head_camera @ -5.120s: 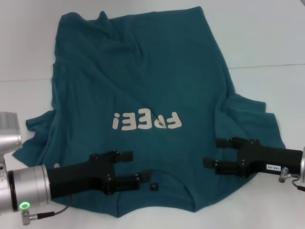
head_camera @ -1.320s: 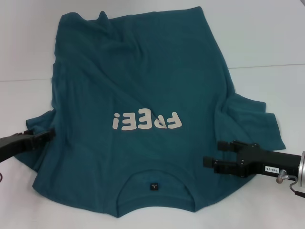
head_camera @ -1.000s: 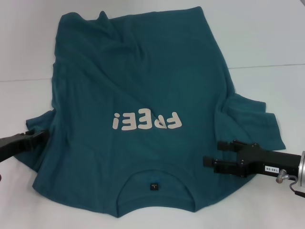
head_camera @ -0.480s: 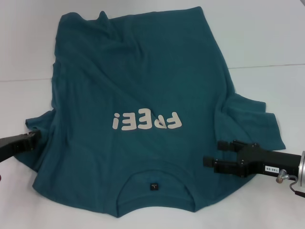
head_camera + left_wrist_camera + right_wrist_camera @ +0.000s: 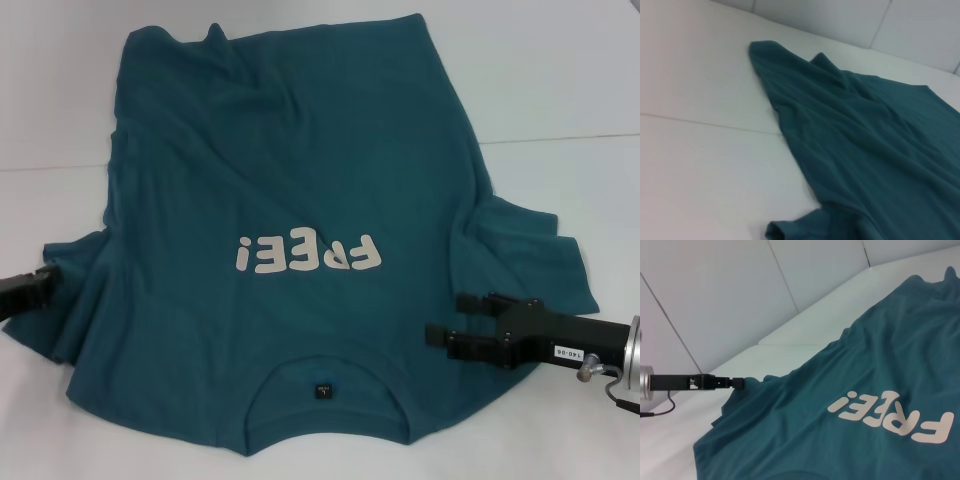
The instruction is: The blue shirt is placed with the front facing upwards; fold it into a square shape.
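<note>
The blue shirt (image 5: 300, 170) lies spread front-up on the white table (image 5: 560, 80), its pale "FREE!" lettering (image 5: 310, 255) upside down to me and the collar with its small dark label (image 5: 321, 390) nearest me. My left gripper (image 5: 42, 280) is at the far left edge, shut on the rim of the left sleeve; the right wrist view shows it (image 5: 737, 383) with the cloth (image 5: 865, 370) drawn to a point at its tip. My right gripper (image 5: 458, 320) hovers open over the right shoulder, beside the right sleeve (image 5: 540, 255). The left wrist view shows the shirt's rumpled side (image 5: 865, 150) and much bare table.
A seam in the table top (image 5: 560, 138) runs across behind the shirt's middle. White wall panels (image 5: 740, 285) rise beyond the table's far edge. The left arm's cable (image 5: 660, 407) hangs over bare table on the left.
My left arm left the collar area, went to the left sleeve, and over the last second slid further left, drawing the sleeve outward. The right gripper has stayed put and open.
</note>
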Controlling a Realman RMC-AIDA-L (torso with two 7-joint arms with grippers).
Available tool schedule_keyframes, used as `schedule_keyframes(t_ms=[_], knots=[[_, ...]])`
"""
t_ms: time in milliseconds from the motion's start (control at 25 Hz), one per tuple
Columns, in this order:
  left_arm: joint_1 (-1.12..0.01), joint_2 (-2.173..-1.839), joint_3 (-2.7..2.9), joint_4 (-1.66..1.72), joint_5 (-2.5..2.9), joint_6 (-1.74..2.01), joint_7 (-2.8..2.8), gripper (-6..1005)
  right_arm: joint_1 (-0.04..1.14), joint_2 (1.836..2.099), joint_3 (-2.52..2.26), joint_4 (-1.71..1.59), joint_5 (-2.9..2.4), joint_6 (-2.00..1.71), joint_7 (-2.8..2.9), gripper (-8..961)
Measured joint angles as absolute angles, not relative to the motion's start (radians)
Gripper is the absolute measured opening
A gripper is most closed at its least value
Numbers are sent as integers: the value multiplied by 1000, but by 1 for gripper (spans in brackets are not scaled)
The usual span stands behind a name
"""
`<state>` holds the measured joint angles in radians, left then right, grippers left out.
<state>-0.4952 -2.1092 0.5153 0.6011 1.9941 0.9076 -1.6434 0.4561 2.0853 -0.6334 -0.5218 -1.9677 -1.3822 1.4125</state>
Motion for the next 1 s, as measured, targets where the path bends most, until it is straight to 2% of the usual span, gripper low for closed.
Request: schedule_keyframes(t_ms=[1000], knots=[[-489, -2091, 480, 684, 1997, 798, -1643, -1, 481, 2086, -633, -479, -1943, -1346, 1414, 925]])
